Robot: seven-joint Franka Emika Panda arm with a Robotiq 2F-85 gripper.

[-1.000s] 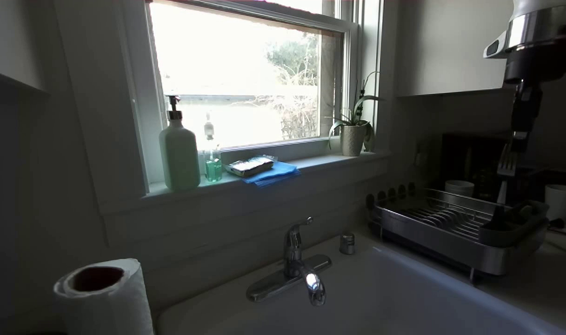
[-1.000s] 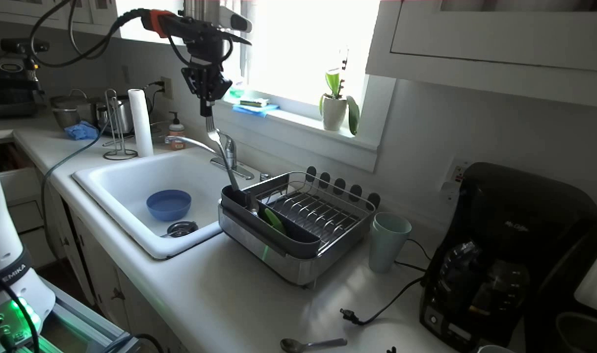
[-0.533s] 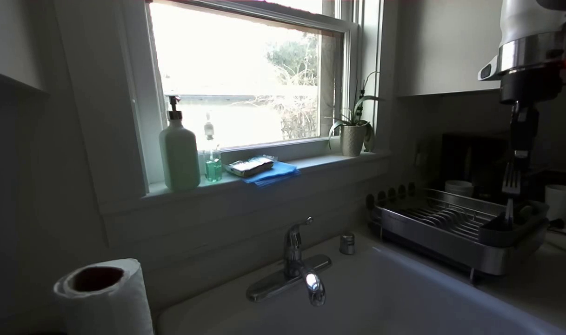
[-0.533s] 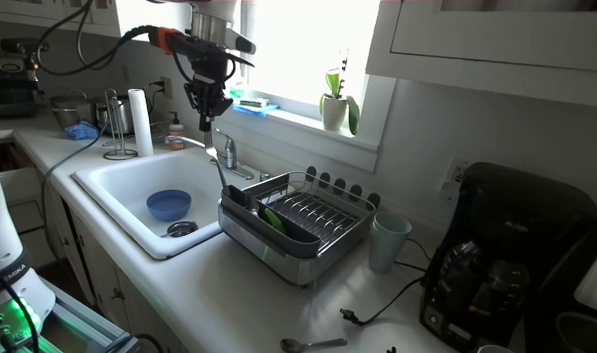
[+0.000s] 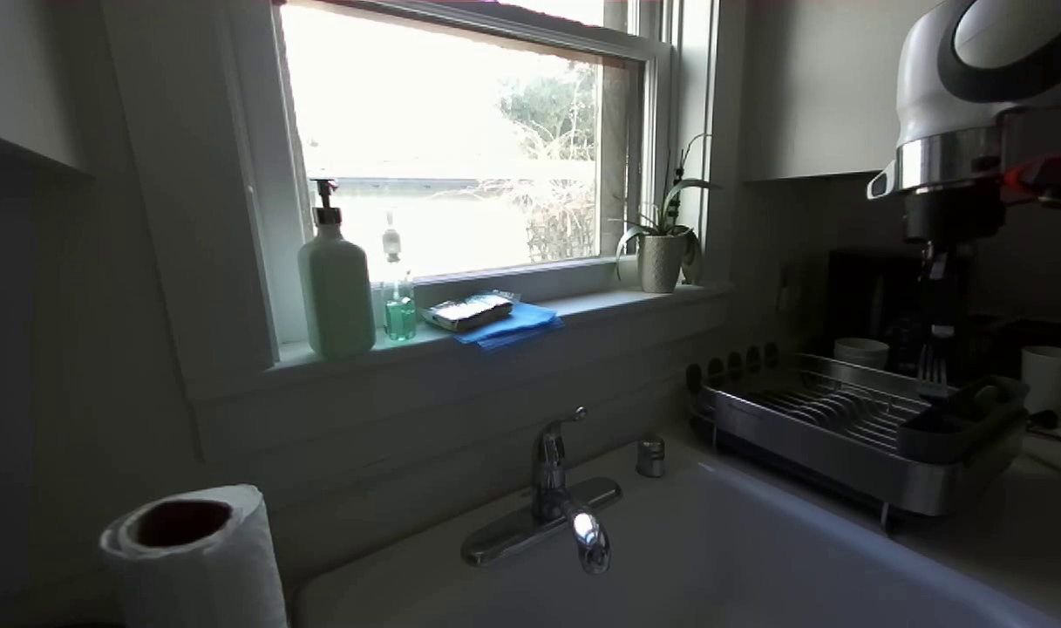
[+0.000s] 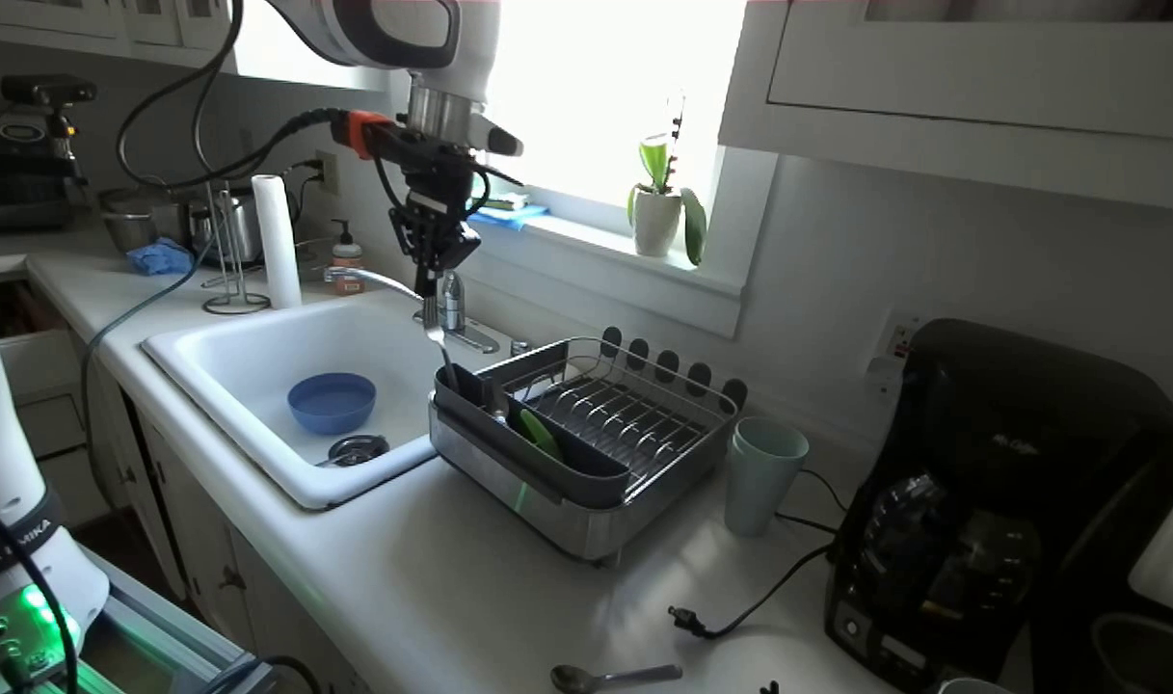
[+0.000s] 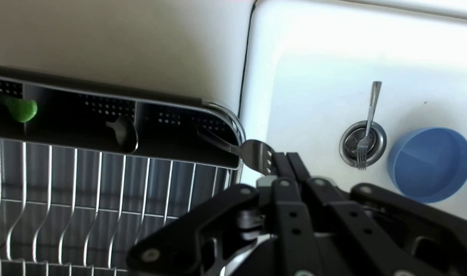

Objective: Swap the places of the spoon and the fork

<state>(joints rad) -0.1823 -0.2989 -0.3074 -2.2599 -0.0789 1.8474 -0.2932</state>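
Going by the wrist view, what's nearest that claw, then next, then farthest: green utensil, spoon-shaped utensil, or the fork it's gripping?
From the gripper:
1. Fork: in its grip.
2. Spoon-shaped utensil: picture's left of the fork, in the holder.
3. Green utensil: farther left along it.

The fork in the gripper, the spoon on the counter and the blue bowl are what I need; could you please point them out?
Fork (image 7: 250,152): in the wrist view, broad head behind the tines.
Spoon (image 6: 632,677): in an exterior view, handle.
Blue bowl (image 7: 429,163): in the wrist view, inside bottom.
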